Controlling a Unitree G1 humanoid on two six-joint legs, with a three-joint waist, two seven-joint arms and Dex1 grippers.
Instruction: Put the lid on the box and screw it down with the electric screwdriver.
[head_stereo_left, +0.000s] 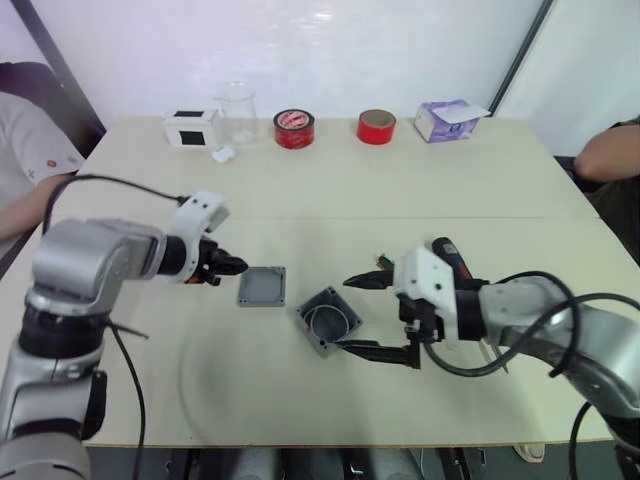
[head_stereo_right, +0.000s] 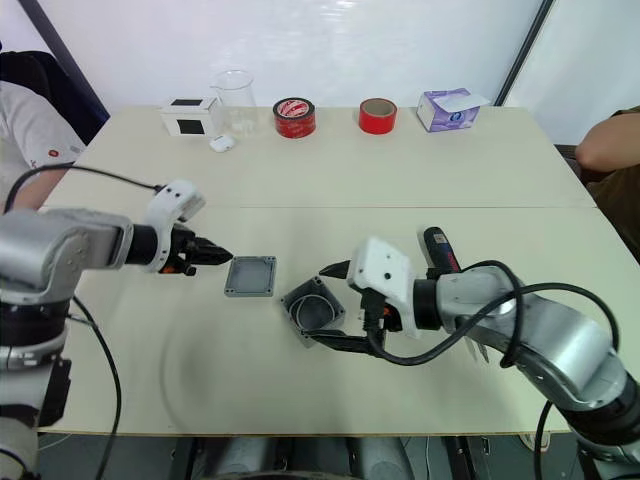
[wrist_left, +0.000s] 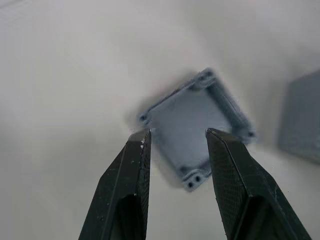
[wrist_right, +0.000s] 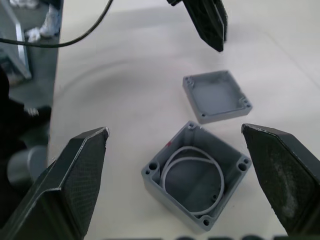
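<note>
Lying apart on the table (head_stereo_left: 330, 180), lid (head_stereo_left: 262, 286) and box (head_stereo_left: 328, 320) remain unjoined, unscrewed; left gripper (head_stereo_left: 238, 265) fingers slightly spread, right gripper (head_stereo_left: 358, 314) fingers wide, both empty.

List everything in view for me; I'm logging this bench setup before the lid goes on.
lid: 1, grey, table middle, beside the box
box: 1, grey, open, white ring inside
electric screwdriver: 1, black and red, behind right arm
tape rolls: 2, red, far edge
beaker: 1, clear, far edge
white-and-black box: 1, far left
tissue box: 1, purple, far right
table: 1, beige
people: 2, at either side edge
left gripper: open, at the lid
right gripper: open, near the box
</note>
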